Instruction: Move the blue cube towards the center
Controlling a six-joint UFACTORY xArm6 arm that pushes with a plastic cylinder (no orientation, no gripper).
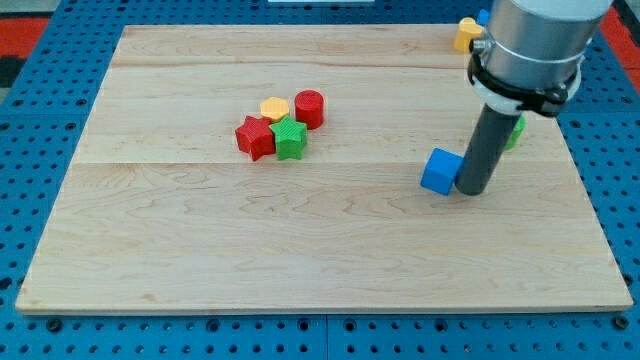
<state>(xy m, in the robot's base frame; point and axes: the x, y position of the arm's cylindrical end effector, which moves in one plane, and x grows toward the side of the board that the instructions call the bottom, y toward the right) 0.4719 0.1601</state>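
The blue cube (pixel 440 171) sits on the wooden board (pixel 300 240) at the view's right of the middle. My tip (pixel 471 190) stands right against the cube's right side, touching it or nearly so. The rod rises from there to the grey arm body at the view's top right.
A cluster lies left of the middle: a red star (pixel 254 137), a green star (pixel 290 138), a yellow hexagon (pixel 274 108) and a red cylinder (pixel 309 108). A yellow block (pixel 465 34) sits at the top right corner. A green block (pixel 516 131) is partly hidden behind the rod.
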